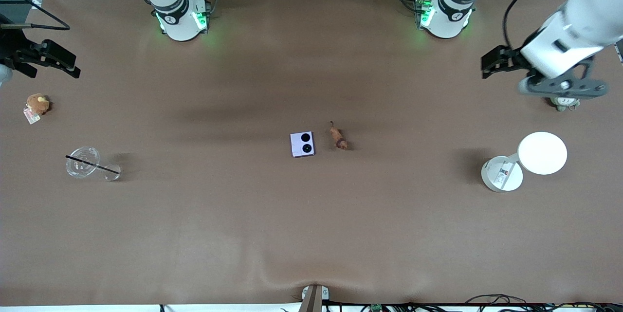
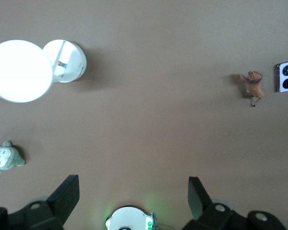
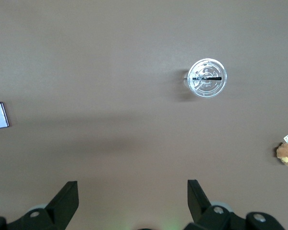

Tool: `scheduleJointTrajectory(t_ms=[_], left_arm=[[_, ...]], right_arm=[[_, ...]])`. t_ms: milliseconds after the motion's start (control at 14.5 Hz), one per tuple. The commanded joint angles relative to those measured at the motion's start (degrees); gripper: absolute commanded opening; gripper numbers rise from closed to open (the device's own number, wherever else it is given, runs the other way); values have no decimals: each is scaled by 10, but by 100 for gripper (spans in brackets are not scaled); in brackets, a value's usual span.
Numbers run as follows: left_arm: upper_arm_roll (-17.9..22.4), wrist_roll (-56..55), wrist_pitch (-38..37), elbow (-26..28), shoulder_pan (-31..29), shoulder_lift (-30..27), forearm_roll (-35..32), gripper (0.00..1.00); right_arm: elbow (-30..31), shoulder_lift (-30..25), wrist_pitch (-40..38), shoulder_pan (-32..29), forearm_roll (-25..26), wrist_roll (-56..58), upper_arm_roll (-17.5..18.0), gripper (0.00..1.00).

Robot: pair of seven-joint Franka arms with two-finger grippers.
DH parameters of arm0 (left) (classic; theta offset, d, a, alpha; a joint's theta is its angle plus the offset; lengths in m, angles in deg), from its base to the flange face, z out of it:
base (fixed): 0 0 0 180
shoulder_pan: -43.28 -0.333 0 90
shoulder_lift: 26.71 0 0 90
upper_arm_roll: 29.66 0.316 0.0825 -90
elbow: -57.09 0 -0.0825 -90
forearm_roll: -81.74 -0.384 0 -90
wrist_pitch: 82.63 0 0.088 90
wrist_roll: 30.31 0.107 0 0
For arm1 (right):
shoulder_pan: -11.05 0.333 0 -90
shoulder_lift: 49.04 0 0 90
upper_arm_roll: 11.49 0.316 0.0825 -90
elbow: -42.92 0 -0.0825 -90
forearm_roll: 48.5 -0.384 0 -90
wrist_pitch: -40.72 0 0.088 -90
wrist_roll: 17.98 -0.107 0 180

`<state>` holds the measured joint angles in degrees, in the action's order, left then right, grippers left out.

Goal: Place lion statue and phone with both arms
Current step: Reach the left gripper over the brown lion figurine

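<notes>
Lavender phone (image 1: 302,143) and orange-brown lion statue (image 1: 338,137) mid-worktop (image 1: 311,224), touching nothing; I'd lower left gripper (image 2: 133,196) and right gripper (image 3: 132,197), both spread and raised at their ends, squarely.

White rounded arms with black joint bands, green-lit bases (image 1: 182,17), black cables and black fingers (image 2: 67,194).
</notes>
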<state>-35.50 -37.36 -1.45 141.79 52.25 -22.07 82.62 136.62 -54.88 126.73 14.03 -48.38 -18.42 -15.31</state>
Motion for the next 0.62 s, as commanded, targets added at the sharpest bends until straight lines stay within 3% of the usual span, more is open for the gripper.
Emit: scheduleJointTrajectory(t_ms=[0,138,277,415,553], left_arm=[[-14,-40,20,1,38,31,-6,100],[-15,-110,45,26,79,44,-10,100],[-17,-215,126,77,118,46,-9,100],[-21,-348,149,80,152,87,-7,100],[-21,-403,179,78,169,116,-8,100]], right_arm=[[-5,0,0,10,0,-5,-3,100],[-11,2,-3,13,6,-2,-1,100],[-21,12,-5,19,7,-4,-1,100],[-21,13,-5,19,7,-5,-1,100],[-20,17,-8,17,7,-5,-1,100]])
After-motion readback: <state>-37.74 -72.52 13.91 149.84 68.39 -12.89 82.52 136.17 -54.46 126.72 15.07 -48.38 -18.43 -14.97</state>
